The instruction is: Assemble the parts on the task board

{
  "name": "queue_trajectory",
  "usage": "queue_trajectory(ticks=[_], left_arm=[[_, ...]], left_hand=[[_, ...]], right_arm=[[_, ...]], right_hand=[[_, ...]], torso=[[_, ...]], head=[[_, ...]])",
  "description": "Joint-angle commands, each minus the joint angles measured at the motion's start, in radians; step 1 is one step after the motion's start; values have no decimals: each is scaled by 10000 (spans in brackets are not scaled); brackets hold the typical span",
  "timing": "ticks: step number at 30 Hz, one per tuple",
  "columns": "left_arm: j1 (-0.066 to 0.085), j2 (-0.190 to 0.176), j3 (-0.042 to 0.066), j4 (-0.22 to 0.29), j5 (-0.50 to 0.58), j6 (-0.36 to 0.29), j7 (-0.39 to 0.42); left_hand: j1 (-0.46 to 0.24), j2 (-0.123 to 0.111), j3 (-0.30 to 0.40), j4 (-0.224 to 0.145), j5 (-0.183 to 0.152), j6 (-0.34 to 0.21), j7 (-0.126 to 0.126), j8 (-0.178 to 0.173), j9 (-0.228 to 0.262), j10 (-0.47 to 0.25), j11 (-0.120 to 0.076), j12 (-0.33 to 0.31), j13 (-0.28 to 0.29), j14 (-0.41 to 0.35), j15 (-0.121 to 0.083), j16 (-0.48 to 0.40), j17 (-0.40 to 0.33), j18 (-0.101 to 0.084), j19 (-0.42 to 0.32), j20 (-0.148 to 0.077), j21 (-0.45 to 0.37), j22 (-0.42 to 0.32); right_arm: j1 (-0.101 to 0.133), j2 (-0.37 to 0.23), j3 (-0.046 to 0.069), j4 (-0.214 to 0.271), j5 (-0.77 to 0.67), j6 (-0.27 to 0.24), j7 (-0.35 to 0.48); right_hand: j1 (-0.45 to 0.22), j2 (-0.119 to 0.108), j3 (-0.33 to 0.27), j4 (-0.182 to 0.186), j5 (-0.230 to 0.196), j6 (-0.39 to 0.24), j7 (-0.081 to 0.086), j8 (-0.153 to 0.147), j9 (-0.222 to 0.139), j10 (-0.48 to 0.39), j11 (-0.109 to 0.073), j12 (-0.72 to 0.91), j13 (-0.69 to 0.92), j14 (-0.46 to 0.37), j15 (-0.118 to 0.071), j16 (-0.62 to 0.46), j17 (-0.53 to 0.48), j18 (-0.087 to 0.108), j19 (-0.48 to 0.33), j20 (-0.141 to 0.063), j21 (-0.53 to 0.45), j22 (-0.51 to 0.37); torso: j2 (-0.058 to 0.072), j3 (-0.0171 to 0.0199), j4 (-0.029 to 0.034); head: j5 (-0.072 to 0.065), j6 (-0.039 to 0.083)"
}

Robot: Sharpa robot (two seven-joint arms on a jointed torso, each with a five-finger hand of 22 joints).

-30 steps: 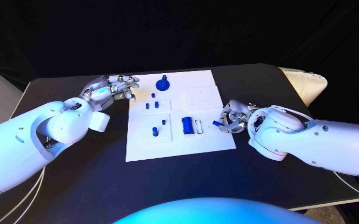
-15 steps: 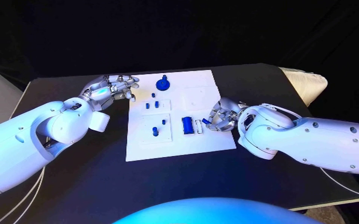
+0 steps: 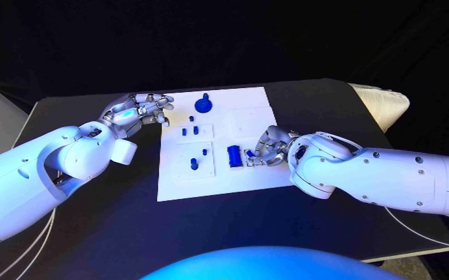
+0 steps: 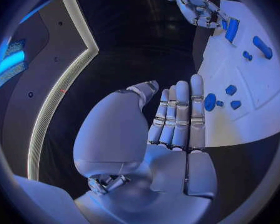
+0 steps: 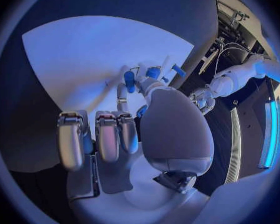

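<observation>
**Right hand working at the blue block on the board**

Head view: the right hand [image 3: 269, 148] is hovering over the task board [image 3: 224, 142], fingers curled in just beside the blue block [image 3: 234, 156]; can't tell if it's pinching anything. The left hand [image 3: 140, 111] is hovering off the board's edge, fingers loosely apart, holding nothing.

Left wrist view: its fingers [image 4: 177, 115] are lying straight and pressed together, board beyond the fingertips.

Right wrist view: fingers [image 5: 109, 134] are curling over the board, small blue parts [image 5: 130, 79] just past them.

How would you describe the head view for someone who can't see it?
A white task board lies on a black table, dotted with small blue parts. The right robot hand reaches over it beside a blue block; the left robot hand hovers at its far corner.
</observation>
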Motion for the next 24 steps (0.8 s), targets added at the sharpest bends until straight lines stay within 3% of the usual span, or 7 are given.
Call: queue_trajectory(ticks=[1, 24], left_arm=[[-8, 4, 4, 36, 30, 101, 56], [-8, 2, 4, 38, 31, 122, 31]], left_hand=[[48, 51, -3, 36, 57, -25, -17, -33, -9, -79, 12, 46, -16, 72, 1, -33, 6, 58, 101, 0, -44, -10], [62, 46, -12, 50, 55, -25, -15, -33, -7, -82, 14, 52, -18, 72, 1, -35, 8, 57, 116, -1, -62, -23]], right_arm=[[-16, 76, -1, -35, 71, 65, -159], [-20, 461, -1, -357, -3, 123, -289]], right_hand=[[-133, 10, -83, -14, -95, 55, -11, 20, 5, 1065, -70, 20, 2634, 1043, -76, 42, 2627, -137, 965, -71, 31, 2519], [-338, 61, -155, -6, -208, 109, -30, 37, 26, 1065, -83, 20, 2634, 1043, -86, 42, 2627, -150, 978, -78, 98, 2535]], torso=[[5, 6, -3], [11, 8, 4]], head=[[4, -9], [-5, -69]])
